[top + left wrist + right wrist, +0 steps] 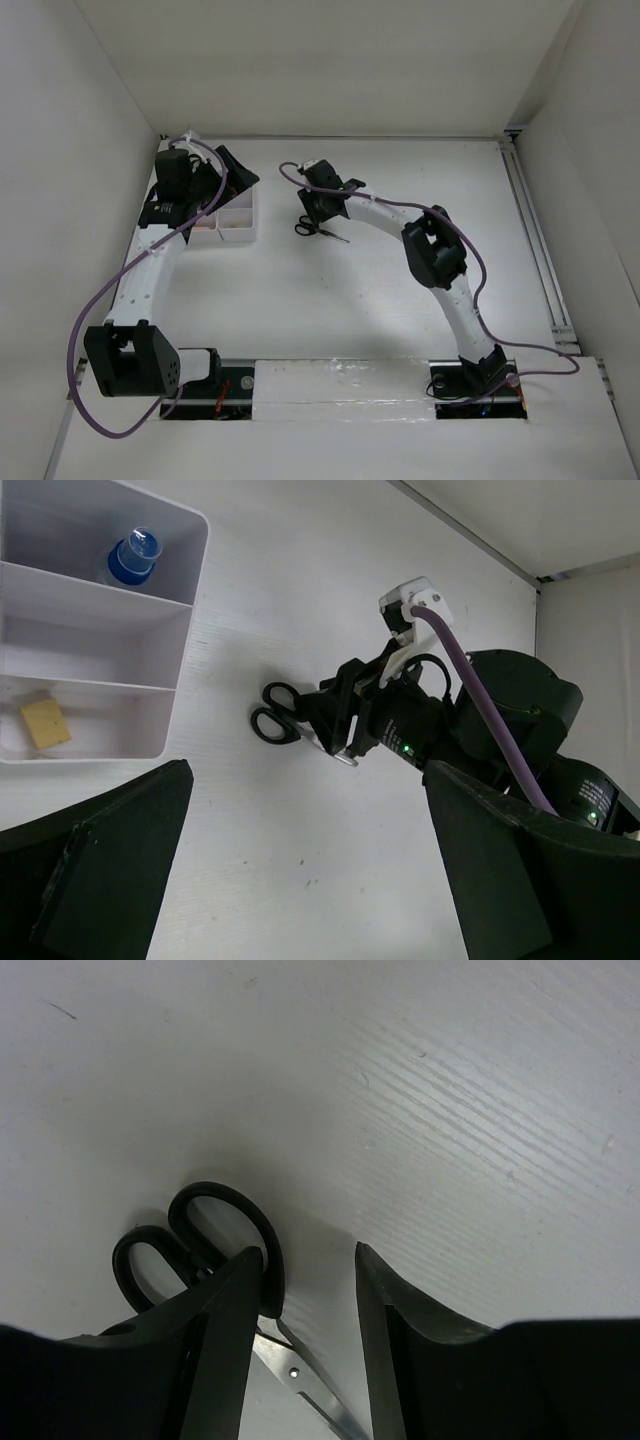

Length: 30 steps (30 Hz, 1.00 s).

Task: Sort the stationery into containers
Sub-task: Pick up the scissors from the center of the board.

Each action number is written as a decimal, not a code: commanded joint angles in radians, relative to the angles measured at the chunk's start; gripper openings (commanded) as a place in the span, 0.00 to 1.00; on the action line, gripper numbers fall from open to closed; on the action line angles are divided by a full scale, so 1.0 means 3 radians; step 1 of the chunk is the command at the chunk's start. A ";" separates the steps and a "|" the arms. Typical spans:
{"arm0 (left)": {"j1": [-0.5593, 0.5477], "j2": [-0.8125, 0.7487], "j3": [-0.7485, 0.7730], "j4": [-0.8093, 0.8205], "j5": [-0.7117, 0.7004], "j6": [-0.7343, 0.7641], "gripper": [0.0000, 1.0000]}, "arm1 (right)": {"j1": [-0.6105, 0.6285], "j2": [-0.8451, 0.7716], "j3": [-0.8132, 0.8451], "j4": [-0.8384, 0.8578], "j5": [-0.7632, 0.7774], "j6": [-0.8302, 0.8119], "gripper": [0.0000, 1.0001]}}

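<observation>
Black fingers of my right gripper (308, 1260) crowd the bottom edge of the right wrist view, pointing down at the white table (450, 1080). They stand part-way apart and straddle the black-handled scissors (196, 1252), which lie flat on the table. The steel blades run down between the fingers, the two handle loops stick out at lower left, and the left-hand finger covers part of one loop. Bare table shows between the tips, and I cannot tell whether they pinch the scissors or only bracket them. From above, the scissors sit in the upper middle of the frame, just right of the white organiser tray (240, 228) and apart from it. My left gripper (308, 770) hangs near the tray, fingers spread wide with nothing between them. Its camera shows the tray at upper left, with a blue-capped clear tube (132, 558) in the top compartment and a small yellowish block (45, 723) in the lowest one in view.
</observation>
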 commanded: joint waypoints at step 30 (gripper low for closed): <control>-0.0010 0.0074 -0.0052 0.0540 0.1559 0.0257 1.00 | -0.0130 -0.1275 -0.0712 0.0662 -0.0009 0.1247 0.00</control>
